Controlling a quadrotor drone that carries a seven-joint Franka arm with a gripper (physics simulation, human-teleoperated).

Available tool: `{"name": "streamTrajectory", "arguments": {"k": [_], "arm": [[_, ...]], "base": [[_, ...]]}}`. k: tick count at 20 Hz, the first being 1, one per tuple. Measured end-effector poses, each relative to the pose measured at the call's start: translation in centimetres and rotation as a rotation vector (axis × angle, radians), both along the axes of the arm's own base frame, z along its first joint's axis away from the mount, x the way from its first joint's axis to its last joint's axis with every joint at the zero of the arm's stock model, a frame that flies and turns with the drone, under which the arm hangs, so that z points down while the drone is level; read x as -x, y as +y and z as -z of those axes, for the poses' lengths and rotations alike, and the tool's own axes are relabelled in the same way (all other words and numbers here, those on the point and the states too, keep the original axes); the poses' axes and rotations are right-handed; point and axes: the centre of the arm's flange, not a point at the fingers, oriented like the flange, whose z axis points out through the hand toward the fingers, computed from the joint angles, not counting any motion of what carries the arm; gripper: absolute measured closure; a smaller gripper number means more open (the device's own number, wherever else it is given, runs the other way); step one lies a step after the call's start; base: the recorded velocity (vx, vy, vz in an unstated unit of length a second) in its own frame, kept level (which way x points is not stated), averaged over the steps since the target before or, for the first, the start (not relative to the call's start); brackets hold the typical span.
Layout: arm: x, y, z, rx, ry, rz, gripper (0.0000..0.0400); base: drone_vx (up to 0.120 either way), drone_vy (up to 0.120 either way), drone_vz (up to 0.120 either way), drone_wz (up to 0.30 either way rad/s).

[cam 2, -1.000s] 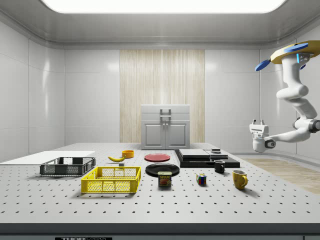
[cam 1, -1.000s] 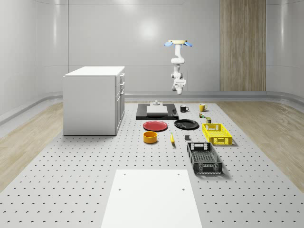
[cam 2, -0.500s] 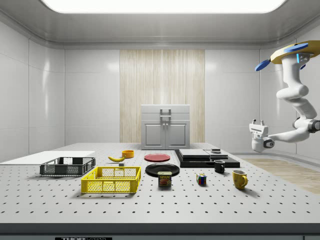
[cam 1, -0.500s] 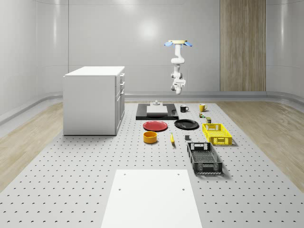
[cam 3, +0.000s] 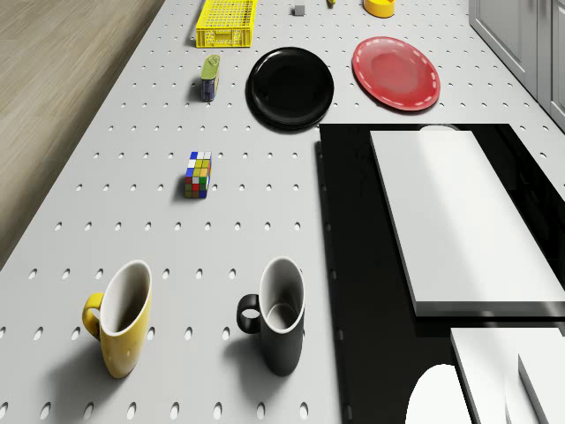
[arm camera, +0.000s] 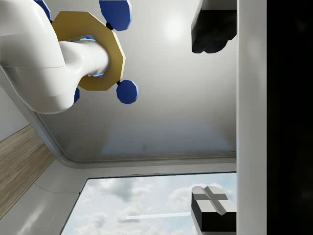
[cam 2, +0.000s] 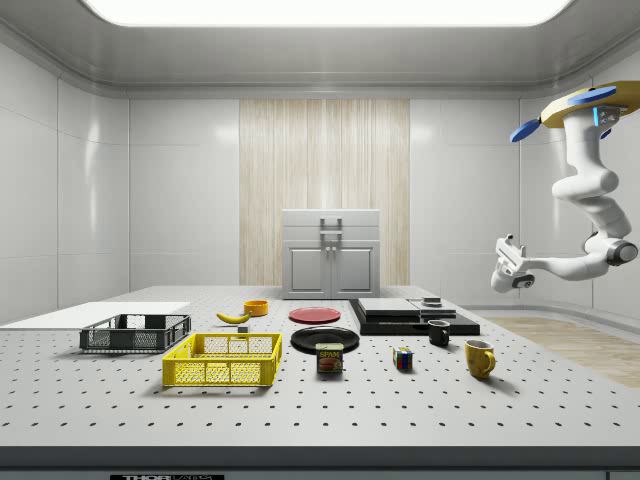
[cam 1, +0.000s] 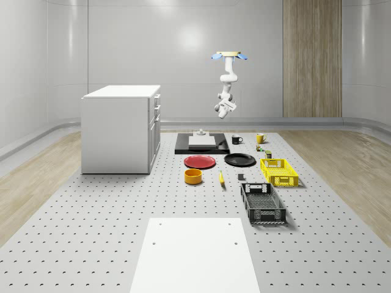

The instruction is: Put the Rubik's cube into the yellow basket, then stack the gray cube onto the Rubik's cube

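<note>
The Rubik's cube (cam 3: 199,174) is seen resting on the perforated table (cam 2: 300,410), well below the gripper (cam 2: 506,246) and apart from it, with nothing held. The yellow basket (cam 2: 222,359) lies farther off, beyond a tin (cam 2: 330,358). A small gray cube (cam 1: 241,177) sits beside the basket. The gripper is raised high, tilted upward, its 2 fingers (arm camera: 213,209) parted. The drone (cam 2: 580,103) is seen hovering above the table's far end

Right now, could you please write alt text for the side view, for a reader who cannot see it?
A drone hovers high at the side view's right, its arm reaching toward the side view's left with the gripper held well above the table. Below sit a yellow basket, a Rubik's cube and two mugs.
</note>
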Motion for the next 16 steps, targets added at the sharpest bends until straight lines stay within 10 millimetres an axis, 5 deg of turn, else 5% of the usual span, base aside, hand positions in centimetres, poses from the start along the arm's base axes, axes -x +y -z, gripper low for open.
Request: {"name": "streamTrajectory", "arguments": {"k": [4, 7, 11, 16], "arm": [[-0.1, 3.1, 4.4, 0.544, -0.001, 0.018, 0.0000], [-0.3, 3.5, 9.4, 1.057, 0.000, 0.037, 0.0000], [-0.5, 0.7, 14.7, 1.672, 0.001, 0.059, 0.0000], [-0.5, -3.1, 17.1, 2.124, 0.003, 0.072, 0.0000]], "base": [[0.000, 0.000, 0.000, 0.000], [0.000, 0.000, 0.000, 0.000], [0.000, 0.000, 0.000, 0.000], [0.080, 0.088, 0.000, 0.000]]}}
